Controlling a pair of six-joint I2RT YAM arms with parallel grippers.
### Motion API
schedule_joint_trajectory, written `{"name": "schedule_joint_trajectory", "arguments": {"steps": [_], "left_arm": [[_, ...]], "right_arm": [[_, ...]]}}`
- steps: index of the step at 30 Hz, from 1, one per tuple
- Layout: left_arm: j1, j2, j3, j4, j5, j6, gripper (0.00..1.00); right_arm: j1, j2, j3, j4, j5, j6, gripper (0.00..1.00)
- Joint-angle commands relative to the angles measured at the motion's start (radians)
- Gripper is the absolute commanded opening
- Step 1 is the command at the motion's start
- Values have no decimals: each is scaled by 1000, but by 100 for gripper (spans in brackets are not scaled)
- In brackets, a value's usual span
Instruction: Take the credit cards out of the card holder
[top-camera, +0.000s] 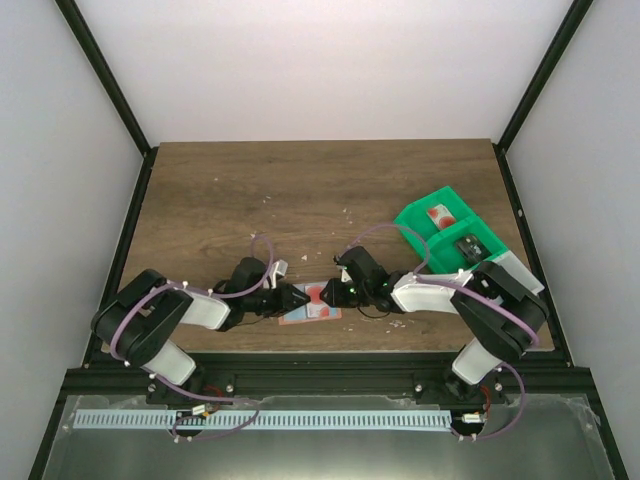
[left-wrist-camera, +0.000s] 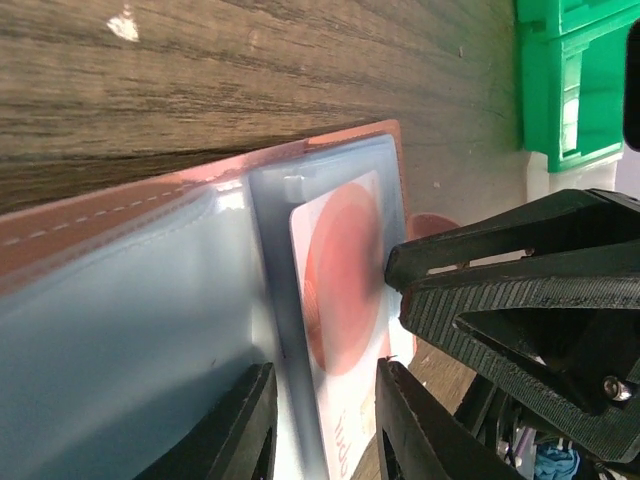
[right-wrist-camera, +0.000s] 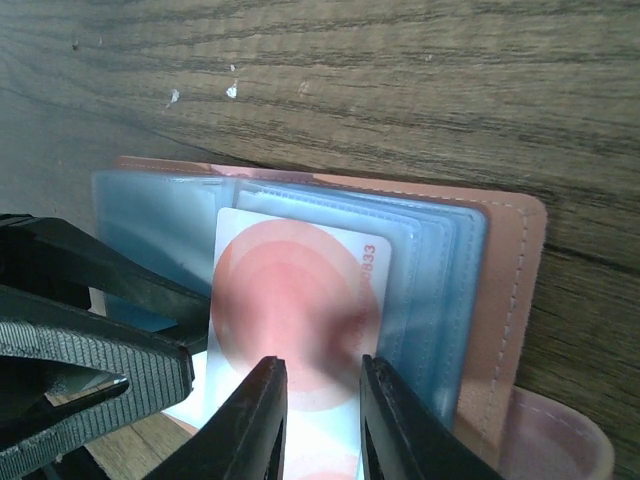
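Tan-pink folding card holder (right-wrist-camera: 510, 290) lies open on wooden desk (right-wrist-camera: 400, 80), red-and-white plastic card (right-wrist-camera: 295, 300) partly out. Left pincer (left-wrist-camera: 327, 370) and right pincer (right-wrist-camera: 322, 362) straddle it, jaws narrowly parted; grip unconfirmed. Recommended: pin holder, draw card straight along sleeve.

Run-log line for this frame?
phase: card extraction | left gripper: open, fingertips at card holder | right gripper: open, over red-white card | card: partly out of holder

Glossy plastic card (right-wrist-camera: 290, 320), stitched leather-look card holder (right-wrist-camera: 510, 290), matt wood-grain table (right-wrist-camera: 400, 80).
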Motion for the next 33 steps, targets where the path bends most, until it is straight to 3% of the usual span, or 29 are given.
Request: {"name": "schedule_joint_trajectory", "arguments": {"steps": [1,10,16,27,33], "left_arm": [[-3,21,-13,81,17,-7,29],[-3,29,-5,92,34,-18,16],[0,29,-4,86,50,-19,0],[123,-34,-73,60,114,8,0],[135,-93,-72,-43,123,46,0]], "right_arm": [[-5,33,-27,0,-21,17,22],[-5,39,-28,-4,-10,19,21],[-5,40,-34,-7,-1,20,21],[-5,48,-60,-12,32,30,21],[-5,53,-60,-6,32,31,21]]}}
